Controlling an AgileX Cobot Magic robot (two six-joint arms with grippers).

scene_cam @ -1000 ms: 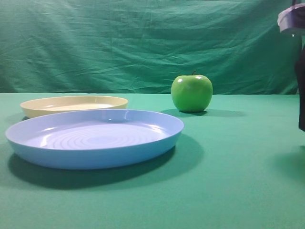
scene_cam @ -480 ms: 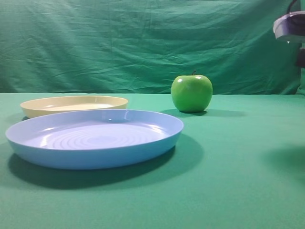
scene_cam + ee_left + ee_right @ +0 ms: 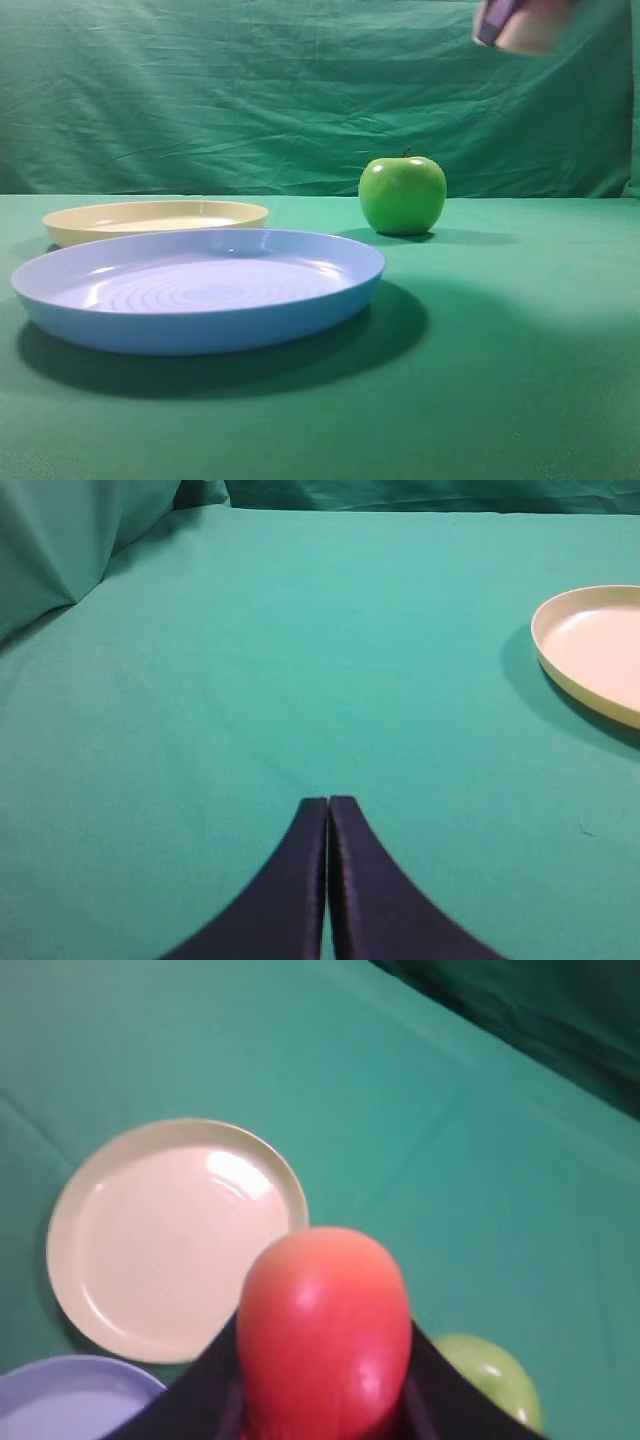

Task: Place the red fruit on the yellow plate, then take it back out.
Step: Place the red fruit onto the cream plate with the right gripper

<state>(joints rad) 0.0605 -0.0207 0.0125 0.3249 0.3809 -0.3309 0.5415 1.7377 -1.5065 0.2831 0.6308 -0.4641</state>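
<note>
1. Two arms: the right gripper (image 3: 325, 1410) has its jaws clamped around the red fruit (image 3: 327, 1330), held high above the green worktop (image 3: 500, 350).
2. Left gripper (image 3: 328, 810) jaws are pressed together, holding nothing.
3. Yellow plate (image 3: 170, 1235) lies empty below, beside a blue plate (image 3: 200, 290) and green apple (image 3: 402, 194).
4. Fruit looks smooth, rigid and light, likely slippery; gripping across its widest middle seems safest.

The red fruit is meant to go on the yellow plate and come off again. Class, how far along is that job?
Done: the right tool has the red fruit gripped and raised above the table. In hand: carrying it, with the yellow plate empty below and the green apple untouched. Left: setting it on that plate, then lifting it out. The left tool sits shut.
</note>
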